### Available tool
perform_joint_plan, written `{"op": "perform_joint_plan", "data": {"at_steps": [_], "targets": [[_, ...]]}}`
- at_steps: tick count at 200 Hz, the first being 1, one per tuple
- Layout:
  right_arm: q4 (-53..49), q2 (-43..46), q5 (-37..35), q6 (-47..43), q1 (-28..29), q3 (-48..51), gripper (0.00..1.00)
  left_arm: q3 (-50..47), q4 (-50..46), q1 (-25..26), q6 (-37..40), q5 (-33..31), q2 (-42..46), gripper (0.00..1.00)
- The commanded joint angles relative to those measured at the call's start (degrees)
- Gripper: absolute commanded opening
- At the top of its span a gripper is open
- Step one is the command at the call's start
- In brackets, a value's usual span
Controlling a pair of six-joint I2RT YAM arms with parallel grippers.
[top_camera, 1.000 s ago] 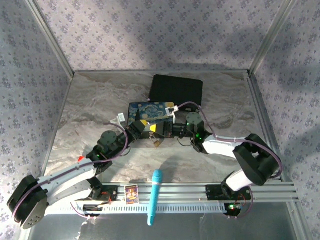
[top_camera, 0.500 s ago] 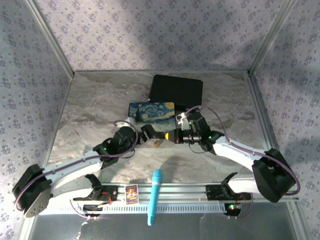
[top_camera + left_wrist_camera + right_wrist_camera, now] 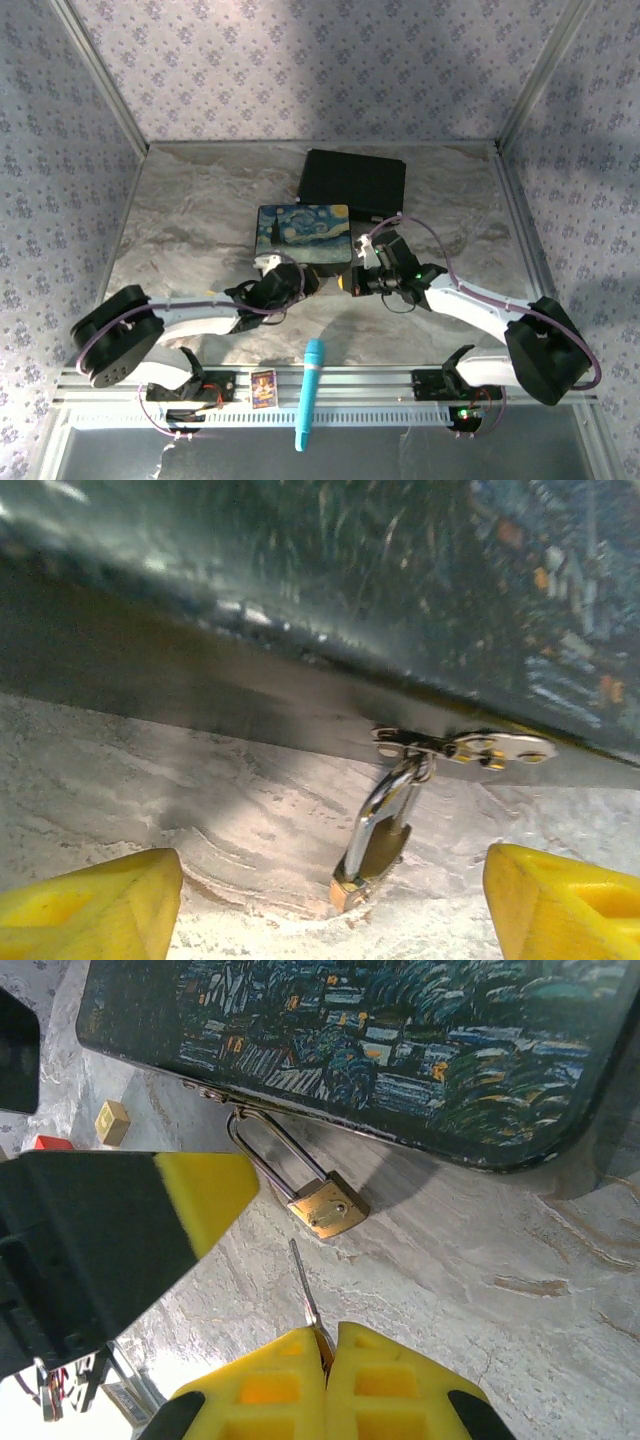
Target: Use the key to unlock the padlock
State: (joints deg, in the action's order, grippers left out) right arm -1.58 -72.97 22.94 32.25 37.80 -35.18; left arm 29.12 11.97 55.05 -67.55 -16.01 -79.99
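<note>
The small brass padlock (image 3: pixel 328 1205) hangs by its silver shackle (image 3: pixel 391 798) from the hasp (image 3: pixel 470 748) on the front of the painted box (image 3: pixel 303 230), its body resting on the table. My right gripper (image 3: pixel 327 1336) is shut on the key (image 3: pixel 301 1274). The thin blade points at the padlock's keyhole face and stops a short way from it. My left gripper (image 3: pixel 330 920) is open. Its yellow fingers (image 3: pixel 90 910) stand wide on either side of the padlock (image 3: pixel 372 858) without touching it. One left finger (image 3: pixel 205 1195) sits just left of the shackle.
A black box (image 3: pixel 355 180) lies behind the painted box. A small tan block (image 3: pixel 113 1122) rests on the table left of the lock. A blue marker pen (image 3: pixel 310 392) and a small card (image 3: pixel 262 388) lie on the front rail. Both grippers (image 3: pixel 308 283) (image 3: pixel 345 282) meet at the box's front.
My left gripper has opened and come down around the padlock, its fingers on either side of it. The right arm swung round with the key, then held nearly still.
</note>
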Motion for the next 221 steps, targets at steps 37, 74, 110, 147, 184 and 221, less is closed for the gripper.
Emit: {"op": "perform_joint_plan", "data": {"at_steps": [37, 74, 110, 147, 184, 221], "targets": [[0.0, -1.2, -1.1, -0.4, 0.3, 0.8, 0.0, 5.4, -1.9, 0.8, -0.4, -3.3, -6.5, 0.73], [0.6, -2.0, -1.1, -0.1, 0.6, 1.0, 0.0, 7.9, -2.9, 1.4, -0.2, -2.8, -9.7, 0.62], [1.5, -3.3, -1.5, 0.2, 1.0, 1.2, 0.0, 8.1, -2.8, 1.9, -1.2, -2.4, -12.0, 0.54], [3.5, -4.7, -0.6, 1.4, 1.6, 2.0, 0.0, 6.7, -2.4, 2.3, -2.2, -3.0, -11.2, 0.42], [5.2, -5.5, 0.0, 2.6, 1.6, 2.8, 0.0, 5.5, -0.2, 2.5, -3.2, -2.6, -11.2, 0.37], [6.1, -5.6, 0.0, 3.2, 1.7, 3.6, 0.0, 4.6, 0.5, 2.8, -3.8, -2.3, -11.6, 0.3]]}}
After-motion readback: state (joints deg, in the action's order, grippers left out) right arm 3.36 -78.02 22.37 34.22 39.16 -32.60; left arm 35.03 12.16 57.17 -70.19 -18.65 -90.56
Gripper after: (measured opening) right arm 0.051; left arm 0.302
